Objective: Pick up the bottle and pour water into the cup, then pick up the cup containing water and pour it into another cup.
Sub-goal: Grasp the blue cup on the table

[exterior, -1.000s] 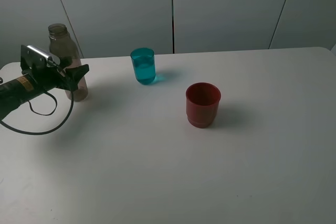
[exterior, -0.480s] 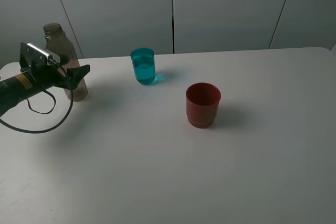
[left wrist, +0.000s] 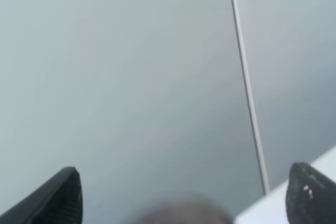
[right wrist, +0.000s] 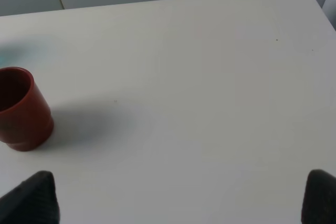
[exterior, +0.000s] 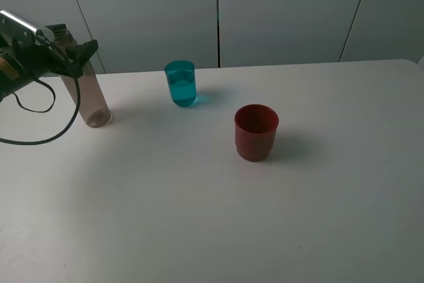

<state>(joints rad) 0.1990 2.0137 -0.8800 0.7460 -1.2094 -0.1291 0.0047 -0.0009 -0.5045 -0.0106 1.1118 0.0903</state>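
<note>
Left gripper [left wrist: 186, 188], jaws wide, straddles the tall clear brownish plastic bottle [exterior: 89, 97] leaning at the table's [exterior: 199, 217] far-left corner, possibly tipping it; right gripper [right wrist: 179, 192] idle, likewise agape.

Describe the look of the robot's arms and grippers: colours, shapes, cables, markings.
The left arm is black, with a silver block on top, a yellowish band and a black cable looping below. The left gripper has black, tapered fingers. Of the right gripper only two dark, rounded fingertips show.

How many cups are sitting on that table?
2. A teal tumbler stands toward the back, left of centre; a dark red cup stands nearer the middle. Nothing seems to hide another.
</note>
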